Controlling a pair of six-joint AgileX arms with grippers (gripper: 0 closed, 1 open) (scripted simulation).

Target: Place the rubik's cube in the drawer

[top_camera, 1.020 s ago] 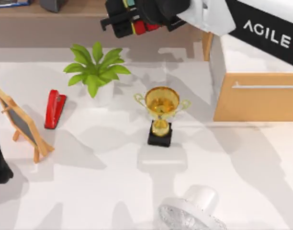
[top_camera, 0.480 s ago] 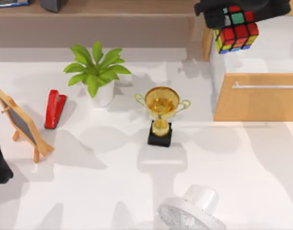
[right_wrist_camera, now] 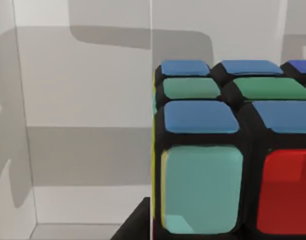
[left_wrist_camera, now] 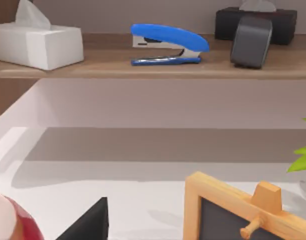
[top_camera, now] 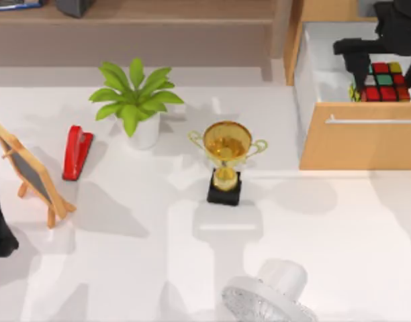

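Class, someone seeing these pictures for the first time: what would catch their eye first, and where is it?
Probably the rubik's cube, bright inside the open drawer at the table's far right, with the right gripper over it. Next, the gold trophy at the table's middle, beside a green potted plant.

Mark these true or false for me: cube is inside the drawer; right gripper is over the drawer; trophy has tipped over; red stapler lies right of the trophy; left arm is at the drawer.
1. The rubik's cube is inside the drawer: true.
2. The right gripper is over the drawer's white interior: true.
3. The trophy cup has tipped over: false, it stands upright on its black base.
4. The red stapler lies right of the trophy cup: false, it lies left, beyond the potted plant.
5. The left arm is at the drawer: false, it sits at the table's left edge.
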